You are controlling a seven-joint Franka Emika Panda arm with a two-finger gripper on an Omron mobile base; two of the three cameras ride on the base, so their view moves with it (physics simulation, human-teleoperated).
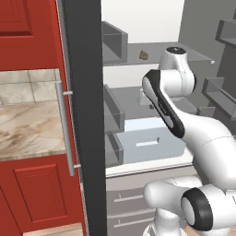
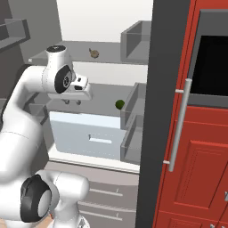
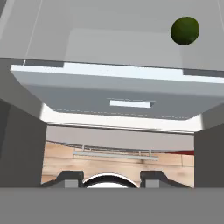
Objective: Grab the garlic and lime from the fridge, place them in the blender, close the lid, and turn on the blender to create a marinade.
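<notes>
The fridge stands open. A brownish garlic lies on its upper shelf. On the middle shelf a dark green lime rests near the right-hand side bins. My gripper hangs over that shelf, left of the lime and apart from it, above the pale bluish drawer. Its jaws stand apart with nothing between them. The blender and the lid are out of view.
Grey bins line the fridge's sides. Red cabinets and a marble counter lie left of the fridge. A red cabinet front with a long metal handle and a dark window stands to its right. Grey drawers sit below.
</notes>
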